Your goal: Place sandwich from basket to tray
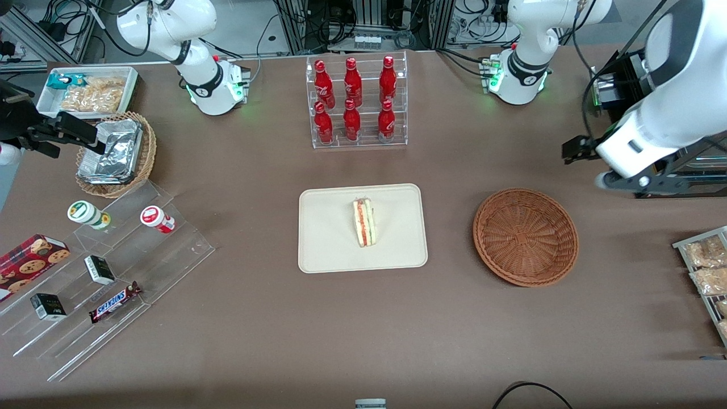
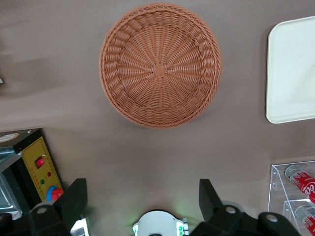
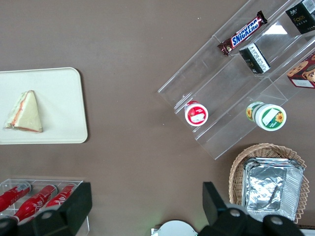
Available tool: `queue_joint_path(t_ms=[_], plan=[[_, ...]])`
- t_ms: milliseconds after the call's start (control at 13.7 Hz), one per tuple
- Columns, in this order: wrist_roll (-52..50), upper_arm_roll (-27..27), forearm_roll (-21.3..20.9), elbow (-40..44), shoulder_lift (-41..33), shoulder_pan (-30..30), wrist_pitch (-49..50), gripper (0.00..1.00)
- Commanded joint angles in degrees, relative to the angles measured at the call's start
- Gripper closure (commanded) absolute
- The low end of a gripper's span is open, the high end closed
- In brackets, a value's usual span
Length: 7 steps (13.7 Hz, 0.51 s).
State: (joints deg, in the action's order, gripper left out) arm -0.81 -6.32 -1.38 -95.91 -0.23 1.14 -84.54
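Sandwich [image 1: 364, 221] lies on tray [image 1: 324, 238]; basket [image 1: 526, 236] empty, gripper [image 2: 142, 199] open above.

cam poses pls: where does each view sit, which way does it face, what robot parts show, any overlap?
Front view: high above the table's front edge, looking down; sandwich on tray, empty basket, both arm bases.
Left wrist view: on the raised working arm, facing down at the basket; open gripper in view, holding nothing.
Right wrist view: on the parked arm, facing down at tray and snack shelves; its own fingers show.
Shared: tray and cola bottles appear in all three.
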Motion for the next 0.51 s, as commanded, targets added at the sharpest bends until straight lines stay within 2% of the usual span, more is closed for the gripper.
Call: queue_joint_path(t_ms=[0, 146, 439], plan=[[1.2, -0.5, -0.7, -1.5, -2.5, -1.9, -0.4, 0.00], [1.1, 0.9, -2.0, -0.9, -2.6, -1.9, -1.4, 0.00], [0.9, 3.1, -1.3, -0.9, -2.8, -1.9, -2.6, 0.00]])
